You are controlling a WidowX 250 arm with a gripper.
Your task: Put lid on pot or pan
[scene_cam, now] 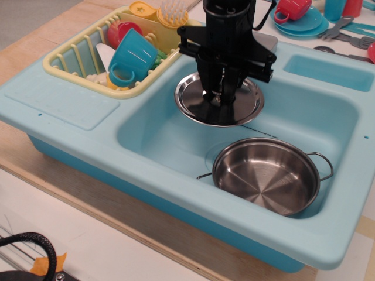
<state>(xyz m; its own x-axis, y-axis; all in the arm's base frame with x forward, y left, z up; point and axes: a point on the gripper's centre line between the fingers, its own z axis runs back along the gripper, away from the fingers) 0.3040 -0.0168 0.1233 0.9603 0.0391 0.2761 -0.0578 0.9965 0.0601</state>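
Note:
The round shiny steel lid [193, 100] hangs level in the air above the sink basin, held at its centre knob by my black gripper [219, 96], which is shut on the knob from above. The shallow steel pan [266, 174] with two wire loop handles sits on the sink floor at the front right, open and empty. The lid is up and to the left-back of the pan, not over it.
The teal sink [146, 170] has raised walls around the basin. A yellow dish rack [76, 55] with a teal cup [133, 55] and other dishes stands at the back left. A grey block [263, 47] sits behind the arm. Plates, cup and cutlery lie at the back right.

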